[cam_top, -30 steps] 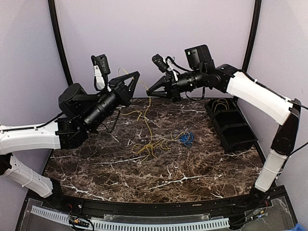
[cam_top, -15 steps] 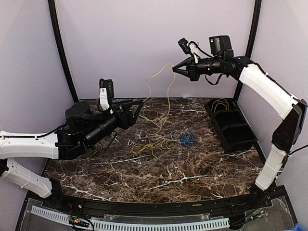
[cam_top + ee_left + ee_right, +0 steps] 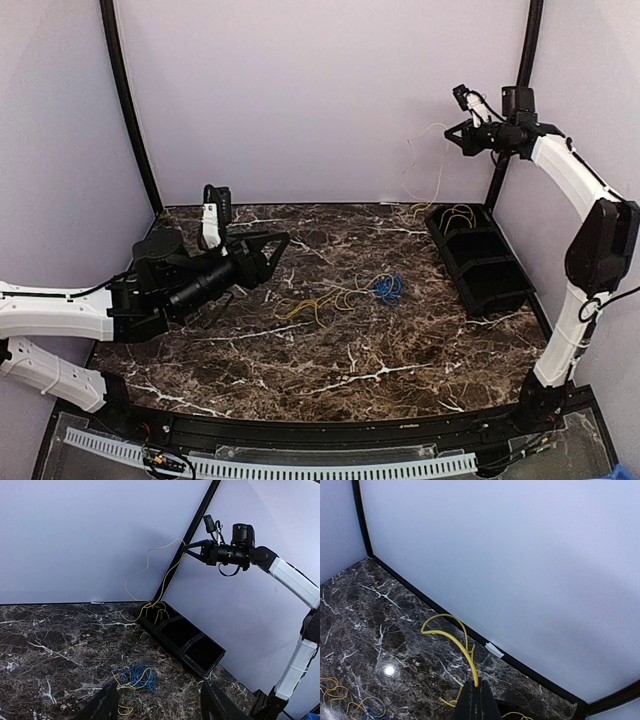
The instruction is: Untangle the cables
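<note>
Cable (image 3: 470,666) hangs near-vertical, upper end pinched in right gripper (image 3: 449,133) jaws.

free: table (image 3: 330,392) front | blocked: black bins (image 3: 480,262) (far right), hanging yellow cable (image 3: 462,651)

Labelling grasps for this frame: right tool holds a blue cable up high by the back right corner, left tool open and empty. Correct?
No. The cable pinched in the right tool is yellow, not blue; the right wrist view shows it plainly. The rest stands: it is held high by the back right corner, and the left tool is open and empty.
</note>
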### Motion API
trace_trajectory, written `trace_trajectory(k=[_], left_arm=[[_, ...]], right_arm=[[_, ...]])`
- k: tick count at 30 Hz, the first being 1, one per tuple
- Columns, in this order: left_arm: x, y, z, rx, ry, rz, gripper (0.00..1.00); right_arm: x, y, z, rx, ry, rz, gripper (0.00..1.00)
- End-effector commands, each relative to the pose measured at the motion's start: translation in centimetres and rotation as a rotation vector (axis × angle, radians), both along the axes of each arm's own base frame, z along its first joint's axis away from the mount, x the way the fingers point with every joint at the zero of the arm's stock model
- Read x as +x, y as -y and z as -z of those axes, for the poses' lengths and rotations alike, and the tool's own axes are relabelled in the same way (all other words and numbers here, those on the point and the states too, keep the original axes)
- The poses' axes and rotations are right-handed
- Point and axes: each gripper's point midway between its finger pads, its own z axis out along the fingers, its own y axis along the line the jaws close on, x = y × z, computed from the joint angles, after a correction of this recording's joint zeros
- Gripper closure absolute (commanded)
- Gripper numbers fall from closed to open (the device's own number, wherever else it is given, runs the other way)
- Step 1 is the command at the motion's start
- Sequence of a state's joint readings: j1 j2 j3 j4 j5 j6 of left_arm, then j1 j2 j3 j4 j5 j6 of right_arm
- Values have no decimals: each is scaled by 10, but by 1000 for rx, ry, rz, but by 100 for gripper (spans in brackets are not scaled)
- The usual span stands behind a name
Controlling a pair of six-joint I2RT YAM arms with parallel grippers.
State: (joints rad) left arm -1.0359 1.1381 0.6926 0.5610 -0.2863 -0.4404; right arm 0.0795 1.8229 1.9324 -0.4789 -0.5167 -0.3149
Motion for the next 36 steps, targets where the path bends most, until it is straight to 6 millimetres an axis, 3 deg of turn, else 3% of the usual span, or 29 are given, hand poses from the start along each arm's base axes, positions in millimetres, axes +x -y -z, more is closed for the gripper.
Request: trace_trajectory(k=[1, 6, 13, 21, 27, 36], left_arm=[[2, -7, 1, -14, -7, -27, 41], [5, -10, 6, -5, -13, -52, 41], [8, -6, 11, 0, -21, -53, 41], [8, -3, 14, -3, -34, -46, 41], [7, -5, 18, -6, -44, -51, 41], [9, -4, 20, -4, -46, -55, 41]], right_arm=[[23, 57, -13, 45, 40, 91, 100], [25, 92, -9, 67, 26, 131, 100], [23, 117, 2, 62, 18, 175, 100], [37, 147, 31, 39, -31, 261, 100], [39, 149, 56, 34, -81, 258, 100], [25, 153, 58, -35, -60, 272, 100]])
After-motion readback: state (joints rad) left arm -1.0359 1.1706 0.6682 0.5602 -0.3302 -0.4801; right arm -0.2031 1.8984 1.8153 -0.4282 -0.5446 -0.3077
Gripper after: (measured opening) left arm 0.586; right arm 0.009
